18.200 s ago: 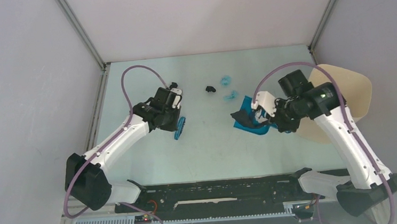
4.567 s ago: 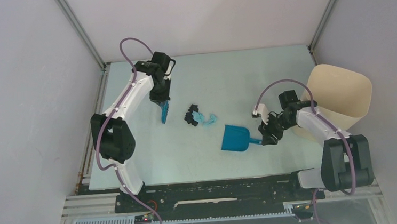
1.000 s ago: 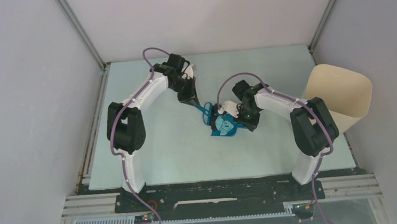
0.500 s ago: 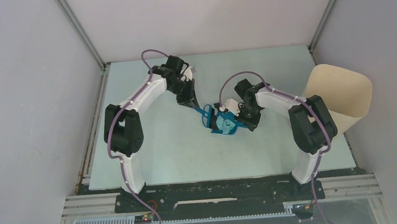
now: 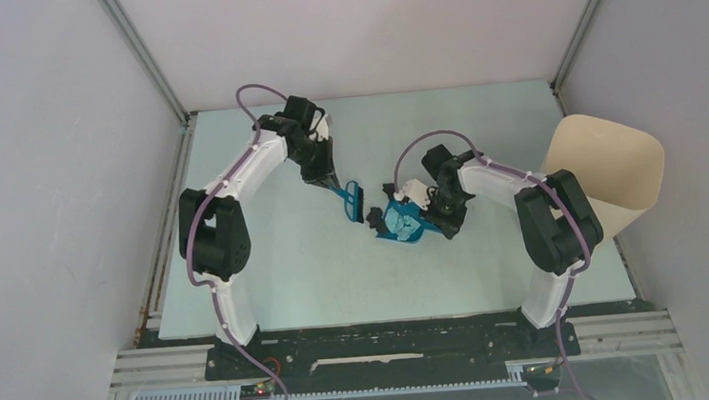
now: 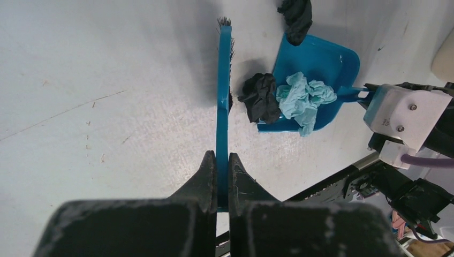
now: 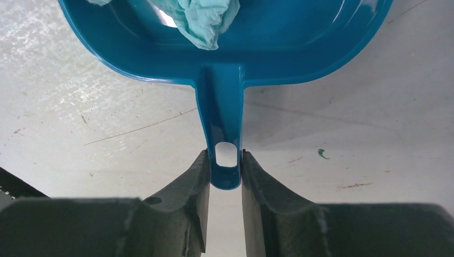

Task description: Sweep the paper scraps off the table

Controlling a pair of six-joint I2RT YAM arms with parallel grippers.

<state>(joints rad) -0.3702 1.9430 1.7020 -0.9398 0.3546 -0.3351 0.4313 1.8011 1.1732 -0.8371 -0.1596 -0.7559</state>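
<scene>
My left gripper (image 6: 218,155) is shut on the handle of the blue hand brush (image 6: 223,96), which stands on edge just left of the blue dustpan (image 6: 326,59). A light blue paper scrap (image 6: 302,99) lies in the pan. A black scrap (image 6: 260,96) sits on the pan's lip beside the bristles. Another black scrap (image 6: 296,16) lies at the pan's far edge. My right gripper (image 7: 225,158) is slightly open around the dustpan handle (image 7: 225,107), and the pan rests on the table (image 5: 270,264). In the top view the brush (image 5: 353,200) and the pan (image 5: 400,220) are at mid-table.
A tall beige bin (image 5: 606,171) stands off the table's right edge. A tiny green speck (image 7: 322,154) lies on the table near the right gripper. Grey frame posts rise at the back corners.
The left gripper has drawn the brush a little to the left, away from the dustpan's mouth. The scraps now lie in and on the lip of the pan. The right gripper is opening slightly.
</scene>
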